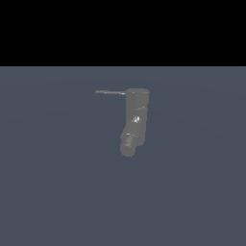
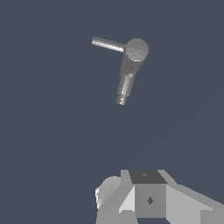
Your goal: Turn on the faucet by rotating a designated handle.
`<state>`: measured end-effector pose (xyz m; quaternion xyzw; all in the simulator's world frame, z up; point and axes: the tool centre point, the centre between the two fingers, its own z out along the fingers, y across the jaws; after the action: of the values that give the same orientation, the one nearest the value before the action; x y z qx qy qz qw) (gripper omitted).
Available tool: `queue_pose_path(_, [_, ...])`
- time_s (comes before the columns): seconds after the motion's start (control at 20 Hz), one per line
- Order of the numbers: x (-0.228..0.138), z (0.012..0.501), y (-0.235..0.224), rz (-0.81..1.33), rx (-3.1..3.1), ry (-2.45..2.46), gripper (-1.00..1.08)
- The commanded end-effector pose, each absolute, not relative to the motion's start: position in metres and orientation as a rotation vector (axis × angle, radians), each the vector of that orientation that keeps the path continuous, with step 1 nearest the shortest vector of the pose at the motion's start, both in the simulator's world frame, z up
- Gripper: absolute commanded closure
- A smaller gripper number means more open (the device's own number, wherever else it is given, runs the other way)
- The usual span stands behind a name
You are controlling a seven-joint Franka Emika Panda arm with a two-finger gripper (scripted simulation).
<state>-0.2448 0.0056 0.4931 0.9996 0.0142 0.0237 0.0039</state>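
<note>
The faucet (image 1: 136,115) stands upright on a flat blue-grey floor (image 1: 57,192), its long axis vertical, a dull-grey cylinder with a flat cap. From the lower body a short round-ended spout (image 1: 129,144) angles down and toward the exterior camera. The handle (image 1: 110,92), a thin straight grey lever, projects level from the cap and points toward the exterior view's left, its axis roughly at right angles to the faucet body.

In the wrist view the faucet (image 2: 135,50) is seen from above: the round cap, the handle (image 2: 108,43) running off to one side of it, and the spout (image 2: 124,87) reaching off in another direction, at a wide angle from the handle.

The gripper does not show in the exterior view. In the wrist view only white and grey housing (image 2: 148,199) of the hand shows, well apart from the faucet and touching nothing. The fingers are not visible, so whether they stand wide or narrow cannot be told.
</note>
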Motion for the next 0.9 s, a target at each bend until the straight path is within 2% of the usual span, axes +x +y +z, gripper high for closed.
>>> queue_pose_path(0.0, [-0.245, 0.493, 0.006, 0.074, 3.133, 0.044, 1.08])
queue_pose_path(0.85, [-0.228, 0.468, 0.034, 0.069, 3.128, -0.2, 1.08])
